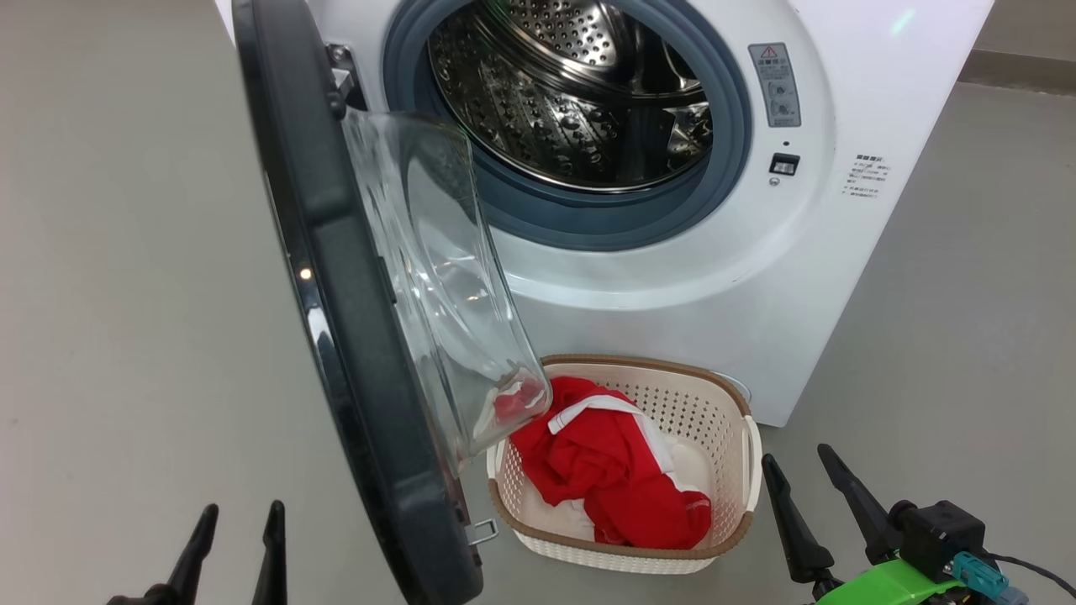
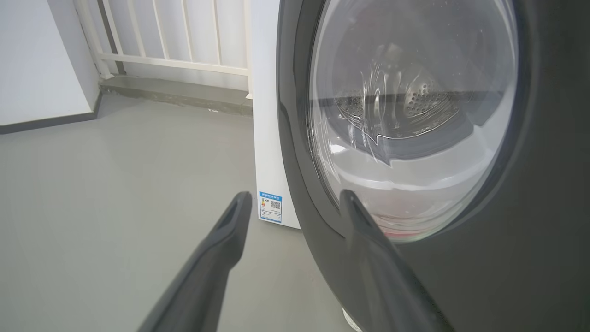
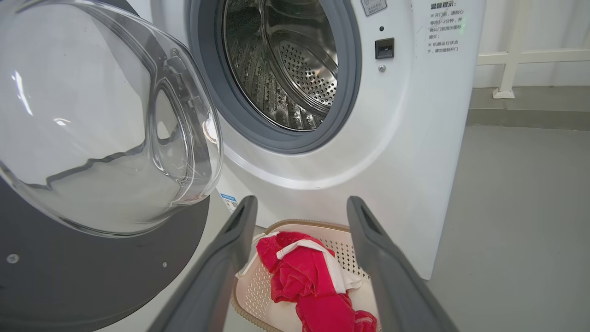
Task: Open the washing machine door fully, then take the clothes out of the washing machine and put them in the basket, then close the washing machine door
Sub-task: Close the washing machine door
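Note:
The white washing machine point(image 1: 756, 277) stands with its steel drum point(image 1: 572, 92) bare of laundry. Its door point(image 1: 336, 277) hangs open to the left, black rim edge-on, glass bowl point(image 1: 437, 277) bulging toward the basket. The red-and-white clothes point(image 1: 618, 475) lie in the cream basket point(image 1: 731, 512) on the floor below the opening. My left gripper point(image 1: 238, 514) is open at the lower left, outside the door; in the left wrist view its fingers point(image 2: 368, 230) point at the door's outer face point(image 2: 544, 230). Right of the basket, my right gripper point(image 1: 799, 460) is open and holds nothing.
Grey floor point(image 1: 126, 294) spreads left and right of the machine. A white railing point(image 2: 184, 41) on a low kerb and a white wall point(image 2: 37, 60) stand behind. The open door juts between my two arms.

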Tool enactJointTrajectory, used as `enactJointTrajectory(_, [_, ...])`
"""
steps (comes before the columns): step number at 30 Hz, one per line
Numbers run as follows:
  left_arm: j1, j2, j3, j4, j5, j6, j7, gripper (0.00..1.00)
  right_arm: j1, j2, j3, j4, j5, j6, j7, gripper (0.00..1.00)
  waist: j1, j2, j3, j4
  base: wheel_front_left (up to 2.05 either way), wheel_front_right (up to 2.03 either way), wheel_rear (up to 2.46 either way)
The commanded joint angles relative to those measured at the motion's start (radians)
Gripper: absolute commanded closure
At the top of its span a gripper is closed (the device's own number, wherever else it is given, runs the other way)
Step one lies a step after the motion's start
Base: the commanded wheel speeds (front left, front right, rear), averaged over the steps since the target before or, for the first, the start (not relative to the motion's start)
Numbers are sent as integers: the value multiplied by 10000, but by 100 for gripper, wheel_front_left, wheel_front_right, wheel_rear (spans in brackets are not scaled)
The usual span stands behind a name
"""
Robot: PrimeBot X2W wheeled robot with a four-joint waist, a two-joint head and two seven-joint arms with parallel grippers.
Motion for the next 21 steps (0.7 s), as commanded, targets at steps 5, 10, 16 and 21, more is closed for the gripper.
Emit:
enactJointTrajectory(5, [71, -176, 515, -203, 354, -56, -121, 0, -235, -127, 175, -190, -135, 63, -65, 0, 0, 0, -12, 7, 0, 0, 0])
enactJointTrajectory(10, [109, -273, 589, -137, 358, -56, -121, 0, -208, -112, 181, -159, -132, 63, -65, 0, 0, 0, -32, -9, 0, 0, 0])
enactJointTrajectory(16, [131, -317, 622, -157, 376, -56, -122, 0, -200, -102, 175, -147, -126, 63, -65, 0, 0, 0, -85, -10, 0, 0, 0])
enactJointTrajectory(21, [87, -360, 739, -217, -20, -56, -122, 0, -184, -96, 185, -142, -113, 63, -65, 0, 0, 0, -121, 4, 0, 0, 0])
